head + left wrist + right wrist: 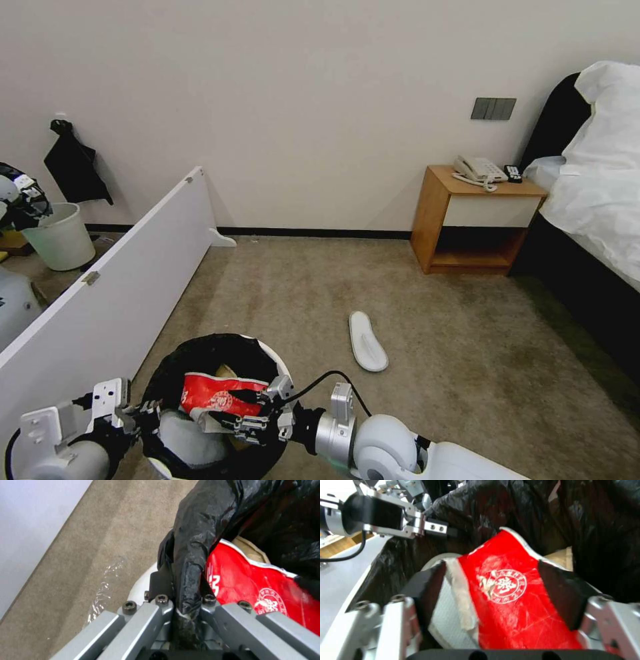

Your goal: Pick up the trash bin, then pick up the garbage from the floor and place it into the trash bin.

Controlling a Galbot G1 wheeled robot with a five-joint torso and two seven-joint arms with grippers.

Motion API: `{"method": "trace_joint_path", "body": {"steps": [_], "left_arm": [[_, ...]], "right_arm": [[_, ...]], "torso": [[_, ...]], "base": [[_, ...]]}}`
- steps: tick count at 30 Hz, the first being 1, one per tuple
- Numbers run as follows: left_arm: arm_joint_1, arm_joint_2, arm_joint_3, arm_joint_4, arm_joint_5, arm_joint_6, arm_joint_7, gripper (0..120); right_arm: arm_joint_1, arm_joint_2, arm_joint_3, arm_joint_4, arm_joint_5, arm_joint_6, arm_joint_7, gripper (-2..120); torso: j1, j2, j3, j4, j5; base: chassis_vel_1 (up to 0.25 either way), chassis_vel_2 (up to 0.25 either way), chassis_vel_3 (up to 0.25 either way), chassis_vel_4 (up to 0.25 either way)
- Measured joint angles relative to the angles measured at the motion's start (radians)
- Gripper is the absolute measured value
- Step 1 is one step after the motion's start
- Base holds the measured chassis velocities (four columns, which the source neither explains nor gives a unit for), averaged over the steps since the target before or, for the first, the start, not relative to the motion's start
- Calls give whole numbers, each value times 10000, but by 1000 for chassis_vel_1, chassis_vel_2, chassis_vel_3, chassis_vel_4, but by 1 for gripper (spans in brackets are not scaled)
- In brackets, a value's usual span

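Carpet [467, 373] lies open ahead, with one white slipper [367, 341] well apart from the trash bin [175, 373] at the near edge. The left tool [186, 597] is clamped on the bin's bag-covered rim beside a white partition board [107, 300]. The right tool [500, 597] is open around a red-white crushed carton [510, 600] in the bin. A nightstand [477, 220] and bed [593, 200] close the right side.

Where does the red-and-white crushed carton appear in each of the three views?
Head view: carton bottom centre, inside the trash bin.
Left wrist view: carton beside the clamped rim.
Right wrist view: carton between the right gripper fingers.
Shared landmark: black bag.
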Motion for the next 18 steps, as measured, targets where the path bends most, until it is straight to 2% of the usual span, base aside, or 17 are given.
{"method": "trace_joint_path", "body": {"steps": [1, 3, 4, 7, 18], "left_arm": [[0, 0, 0, 0, 0, 0, 0, 2], [37, 32, -3, -1, -100, 0, -62, 2], [37, 32, -3, -1, -100, 0, -62, 2], [71, 101, -5, -1, -246, -3, -174, 2], [192, 290, 29, 100, -479, -4, -330, 1]], "right_arm": [[0, 0, 0, 0, 0, 0, 0, 77], [1, -46, 16, 59, -7, 85, -40, 88], [1, -46, 16, 59, -7, 85, -40, 88], [26, -98, 73, 197, -41, 278, -159, 99], [196, -66, 277, 652, -176, 1019, -548, 100]], "torso": [[0, 0, 0, 0, 0], [0, 0, 0, -1, 0], [0, 0, 0, -1, 0], [0, 0, 0, -1, 0], [0, 0, 0, 0, 0]], "base": [[0, 0, 0, 0], [0, 0, 0, 0], [0, 0, 0, 0], [0, 0, 0, 0], [0, 0, 0, 0]]}}
